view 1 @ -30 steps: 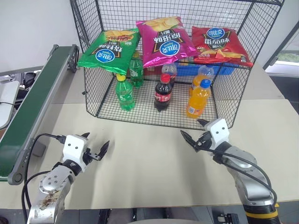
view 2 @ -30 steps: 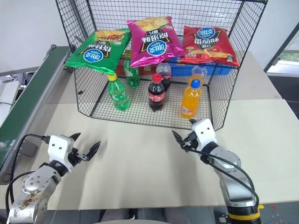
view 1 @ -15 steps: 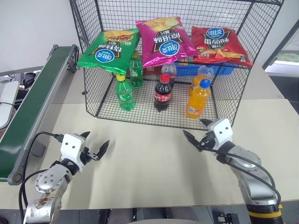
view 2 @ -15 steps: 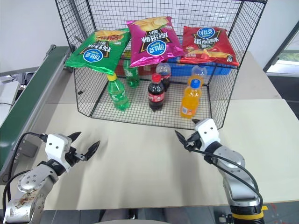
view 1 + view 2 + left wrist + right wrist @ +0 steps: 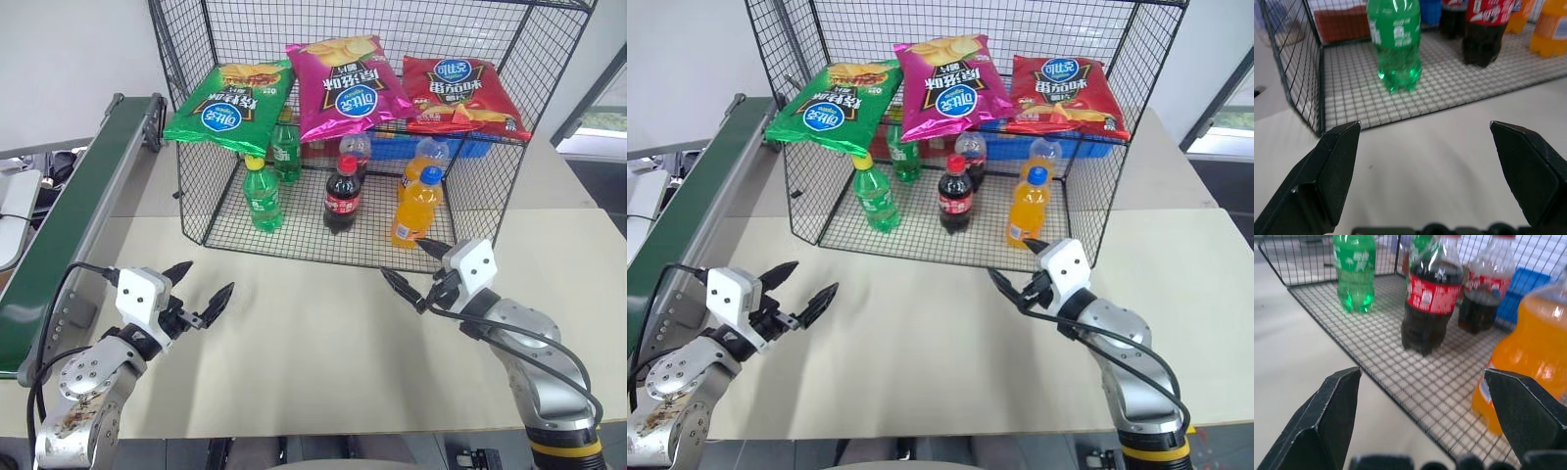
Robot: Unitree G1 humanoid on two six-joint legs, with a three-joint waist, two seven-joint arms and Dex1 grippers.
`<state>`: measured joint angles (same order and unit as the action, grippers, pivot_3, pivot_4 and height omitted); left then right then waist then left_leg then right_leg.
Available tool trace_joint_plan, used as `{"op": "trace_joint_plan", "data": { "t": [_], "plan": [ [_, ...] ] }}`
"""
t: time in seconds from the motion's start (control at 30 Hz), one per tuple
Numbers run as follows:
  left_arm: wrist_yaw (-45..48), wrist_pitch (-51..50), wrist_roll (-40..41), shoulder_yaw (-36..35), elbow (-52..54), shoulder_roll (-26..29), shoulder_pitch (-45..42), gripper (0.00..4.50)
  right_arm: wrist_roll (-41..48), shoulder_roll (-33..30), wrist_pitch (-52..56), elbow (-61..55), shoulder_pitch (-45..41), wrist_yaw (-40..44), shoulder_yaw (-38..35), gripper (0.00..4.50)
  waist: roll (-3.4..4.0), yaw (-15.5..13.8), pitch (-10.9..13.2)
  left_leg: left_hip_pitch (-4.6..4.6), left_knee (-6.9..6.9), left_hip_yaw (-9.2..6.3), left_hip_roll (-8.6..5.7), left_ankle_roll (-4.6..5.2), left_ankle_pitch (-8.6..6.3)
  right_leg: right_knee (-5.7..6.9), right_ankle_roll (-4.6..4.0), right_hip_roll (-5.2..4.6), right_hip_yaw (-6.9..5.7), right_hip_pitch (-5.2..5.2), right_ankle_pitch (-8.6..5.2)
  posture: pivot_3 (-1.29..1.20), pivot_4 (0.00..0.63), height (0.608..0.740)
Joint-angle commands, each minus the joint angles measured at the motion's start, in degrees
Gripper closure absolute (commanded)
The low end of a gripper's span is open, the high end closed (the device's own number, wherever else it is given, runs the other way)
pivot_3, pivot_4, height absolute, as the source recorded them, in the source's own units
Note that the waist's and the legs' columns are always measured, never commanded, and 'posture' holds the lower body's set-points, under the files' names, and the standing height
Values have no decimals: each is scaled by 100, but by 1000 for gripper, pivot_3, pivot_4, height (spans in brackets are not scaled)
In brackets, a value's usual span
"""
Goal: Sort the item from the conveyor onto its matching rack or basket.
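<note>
Both end effectors level (jaws wide): left end effector (image 5: 198,293), right end effector (image 5: 412,273).

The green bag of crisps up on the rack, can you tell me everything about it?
The green bag is shiny, with a round blue logo, white lettering and a yellow-brown food picture. It looks puffy and sealed. It lies flat on the upper shelf of the black wire rack, at the left end, one corner hanging over the front edge. Its right side touches the magenta bag. No gripper touches it.
</note>
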<state>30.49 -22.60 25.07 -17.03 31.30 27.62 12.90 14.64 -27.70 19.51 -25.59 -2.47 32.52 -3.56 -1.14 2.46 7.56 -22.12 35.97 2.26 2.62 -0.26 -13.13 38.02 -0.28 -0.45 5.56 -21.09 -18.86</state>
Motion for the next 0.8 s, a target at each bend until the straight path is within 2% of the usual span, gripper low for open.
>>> {"op": "trace_joint_plan", "data": {
  "t": [0.03,0.8],
  "plan": [
    [-120,-23,95,-86,224,-41,60,0,82,-36,22,-216,-40,1,-39,96,0,10,0,0,0,0,0,0,0,0,0,1,0,0,0,0,150,740],
    [-415,2,63,-174,219,-114,175,0,40,4,-44,-67,-124,-43,43,96,0,-1,0,-1,2,0,-2,0,0,1,0,1,0,0,0,0,150,740]
  ]
}}
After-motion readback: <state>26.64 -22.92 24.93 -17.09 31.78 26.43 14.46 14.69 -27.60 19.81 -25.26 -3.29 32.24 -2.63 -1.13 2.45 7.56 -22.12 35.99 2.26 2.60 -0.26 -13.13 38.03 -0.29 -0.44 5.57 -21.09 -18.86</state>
